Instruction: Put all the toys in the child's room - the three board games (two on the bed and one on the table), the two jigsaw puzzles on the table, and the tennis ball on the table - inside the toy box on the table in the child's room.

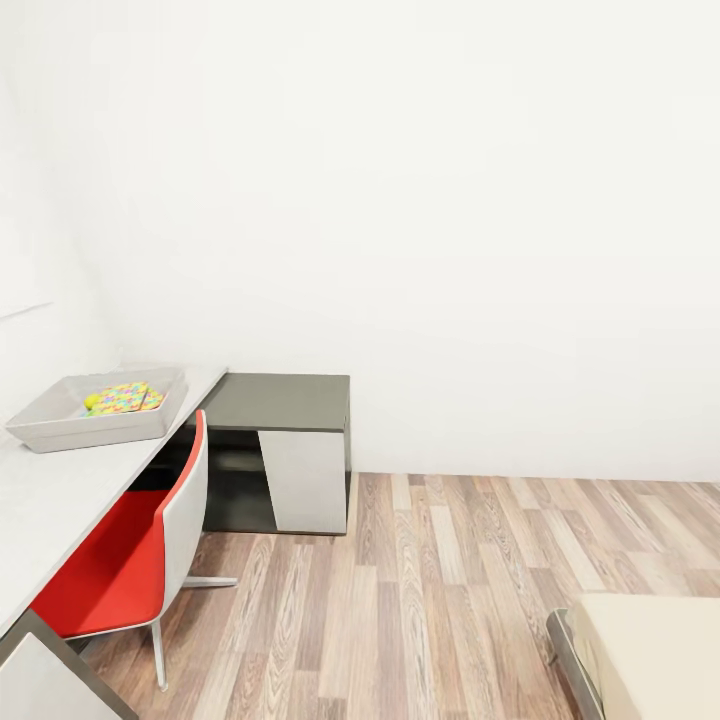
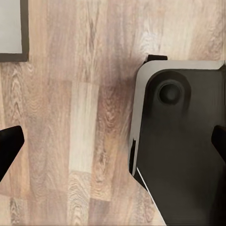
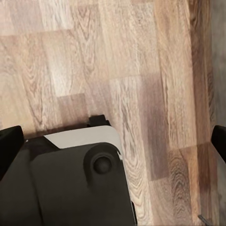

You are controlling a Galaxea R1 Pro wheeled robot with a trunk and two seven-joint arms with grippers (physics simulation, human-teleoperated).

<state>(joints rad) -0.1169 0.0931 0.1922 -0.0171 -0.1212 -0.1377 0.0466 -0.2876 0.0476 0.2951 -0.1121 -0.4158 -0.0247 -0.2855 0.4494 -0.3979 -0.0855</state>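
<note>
So the biggest thing here is the wood-plank floor (image 1: 470,590) running across the child's room up to the plain white wall (image 1: 450,200). Along the left side sits the long pale grey worktop (image 1: 50,510), joined at its far end to the lower dark grey cabinet (image 1: 285,400) with the light grey door panel (image 1: 305,480). A red and white chair (image 1: 140,550) is tucked in against the worktop edge. Bottom right corner of the head view, you get a corner of the bed (image 1: 650,650), beige mattress on a dark frame.

On the worktop near the far end is the toy box (image 1: 60,425). Inside it lies a jigsaw puzzle (image 1: 125,398), and the tennis ball (image 1: 91,402) sits right beside the puzzle, also inside. Can't tell if there's more under the puzzle.

Both arms point down at the floor. The left hand (image 2: 113,141) has its dark fingertips (image 2: 8,141) at opposite edges of the wrist picture, spread wide with nothing in between, over the planks and part of the robot's dark base (image 2: 183,141). The right hand (image 3: 113,141) is the same deal: fingers (image 3: 9,141) wide apart, gripping nothing, above the floor and the base (image 3: 70,188).
</note>
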